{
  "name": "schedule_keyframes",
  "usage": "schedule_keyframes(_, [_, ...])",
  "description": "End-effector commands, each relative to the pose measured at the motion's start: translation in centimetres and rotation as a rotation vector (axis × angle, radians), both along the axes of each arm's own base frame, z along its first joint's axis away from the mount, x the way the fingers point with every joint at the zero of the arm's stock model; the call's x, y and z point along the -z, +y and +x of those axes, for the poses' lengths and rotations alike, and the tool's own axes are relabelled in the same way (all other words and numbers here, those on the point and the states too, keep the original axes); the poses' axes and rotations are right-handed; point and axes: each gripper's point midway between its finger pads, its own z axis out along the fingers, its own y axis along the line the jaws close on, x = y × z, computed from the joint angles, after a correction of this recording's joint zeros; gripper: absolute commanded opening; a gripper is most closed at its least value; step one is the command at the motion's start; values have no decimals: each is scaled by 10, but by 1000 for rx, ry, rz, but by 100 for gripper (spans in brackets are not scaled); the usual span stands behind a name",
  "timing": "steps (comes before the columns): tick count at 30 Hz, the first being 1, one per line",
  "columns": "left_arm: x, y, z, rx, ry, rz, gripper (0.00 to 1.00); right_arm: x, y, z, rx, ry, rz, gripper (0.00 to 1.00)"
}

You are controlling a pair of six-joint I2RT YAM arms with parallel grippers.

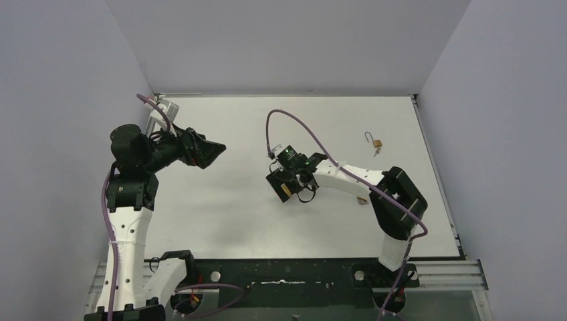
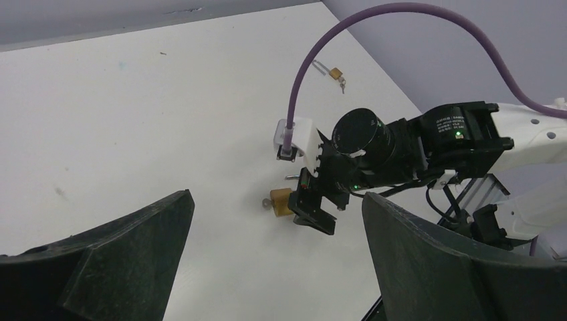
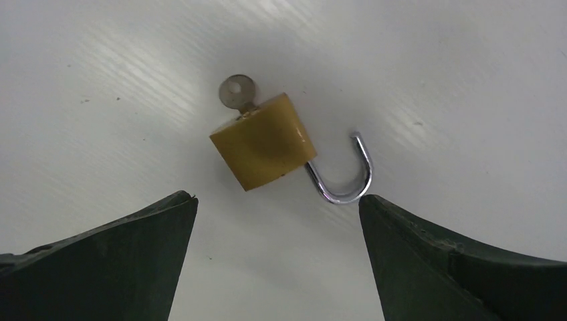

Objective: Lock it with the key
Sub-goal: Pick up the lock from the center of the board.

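1 table (image 1: pixel 220 221): white; walled on 3 sides
Left gripper (image 1: pixel 214 150): raised at the left – fingers spread wide, holding nothing
Right gripper (image 3: pixel 277 198): above mid-table; jaws wide apart, gripping nothing – pointing down at the padlock
Padlock (image 3: pixel 264 142): brass; flat on the table; touching neither right finger
Shackle (image 3: pixel 366 167): swung open
Key (image 3: pixel 237 91): seated in the padlock's base
2nd padlock (image 1: pixel 377 143): far right, well apart; shackle open

A padlock (image 3: pixel 264 142), key (image 3: pixel 237 91) in it, lies mid-table (image 1: pixel 220 221) beneath the right gripper (image 3: pixel 277 198); a second padlock (image 1: pixel 376 143) lies behind, farther right.
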Motion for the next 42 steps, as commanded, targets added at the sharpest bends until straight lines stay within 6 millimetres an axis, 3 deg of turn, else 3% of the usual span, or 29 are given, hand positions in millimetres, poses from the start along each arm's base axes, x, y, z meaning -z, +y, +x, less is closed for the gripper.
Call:
schedule_keyframes(1, [-7, 8, 2, -47, -29, -4, 97, -18, 32, 15, -165, -57, 31, 98])
schedule_keyframes(11, [-5, 12, -4, -56, -33, 10, 97, 12, 45, 15, -228, 15, 10, 95])
schedule_keyframes(18, [-6, 13, -5, -58, -34, 12, 97, 28, 48, 6, -249, 75, 23, 88])
schedule_keyframes(25, [-4, 13, -4, -62, -29, 6, 97, 42, 35, -7, -240, 113, -14, 62])
schedule_keyframes(30, [-4, 13, -3, -60, -26, -2, 97, 49, 25, -8, -202, 108, -51, 23])
schedule_keyframes(32, [-3, 13, -3, -62, -25, -3, 97, 46, 25, -7, -177, 98, -43, 21])
schedule_keyframes(34, [1, 14, -3, -70, -22, -4, 97, 36, 28, -5, -156, 77, -9, 16])
schedule_keyframes(37, [10, 18, 1, -108, 3, -20, 97, 2, 41, -2, -127, 42, 100, 9])
schedule_keyframes(39, [19, 18, 5, -122, 27, -54, 97, -33, 59, -5, -137, 55, 253, 8])
schedule_keyframes(42, [33, 11, 11, -111, 71, -151, 97, -104, 86, -17, -232, 63, 537, 9])
